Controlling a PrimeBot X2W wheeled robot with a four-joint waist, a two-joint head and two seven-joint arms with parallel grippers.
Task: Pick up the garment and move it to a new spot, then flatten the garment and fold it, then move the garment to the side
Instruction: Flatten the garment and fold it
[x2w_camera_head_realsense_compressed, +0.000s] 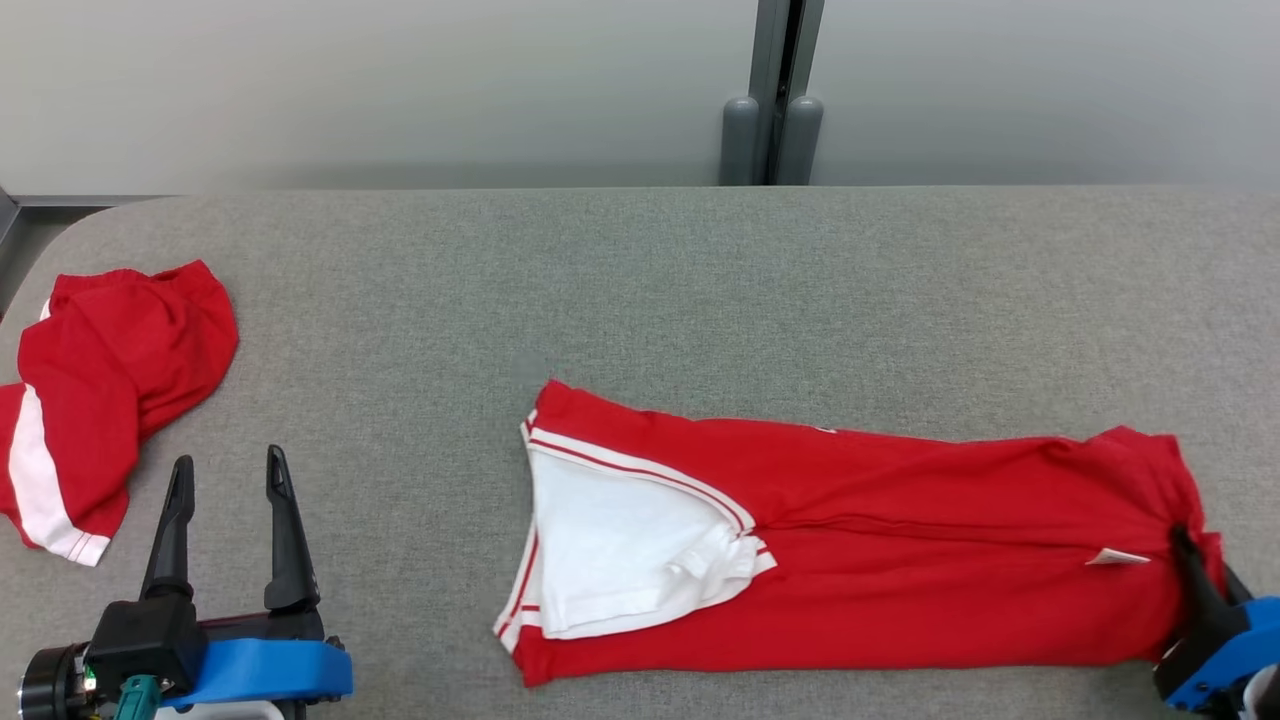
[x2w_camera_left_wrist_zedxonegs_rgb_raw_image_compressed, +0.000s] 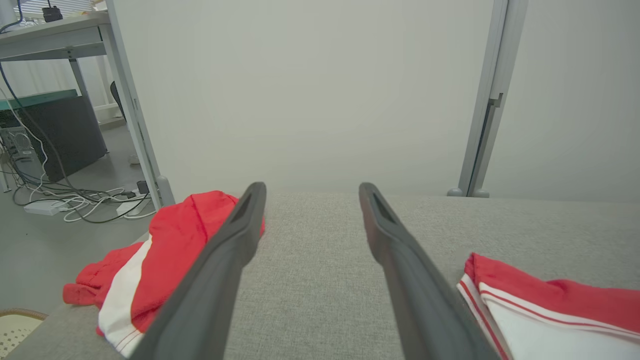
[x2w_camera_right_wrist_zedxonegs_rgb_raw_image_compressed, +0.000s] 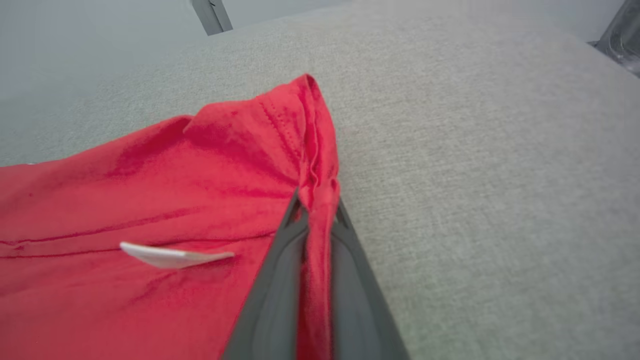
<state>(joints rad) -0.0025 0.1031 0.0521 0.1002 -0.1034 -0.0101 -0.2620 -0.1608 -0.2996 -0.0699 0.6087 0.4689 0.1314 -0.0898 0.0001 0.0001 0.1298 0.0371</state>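
Pinching the hem at one short end of the garment (x2w_camera_head_realsense_compressed: 900, 560), the right gripper (x2w_camera_right_wrist_zedxonegs_rgb_raw_image_compressed: 317, 202) has its two dark fingers pressed together on a bunched ridge of red fabric, at the lower right of the head view. The garment lies as a long, narrow band across the centre and right of that view, on the grey table (x2w_camera_head_realsense_compressed: 640, 280), with its white inner side (x2w_camera_head_realsense_compressed: 620, 540) turned out at the left end. I judge that the long sides are already folded in, and that this grip serves to carry the end over toward the other, halving the length. The left gripper (x2w_camera_head_realsense_compressed: 228, 475) stands at the lower left with fingers wide apart, holding nothing, probably kept free to steady the opposite end. A second red cloth (x2w_camera_head_realsense_compressed: 110, 390) lies crumpled at the far left, well apart.
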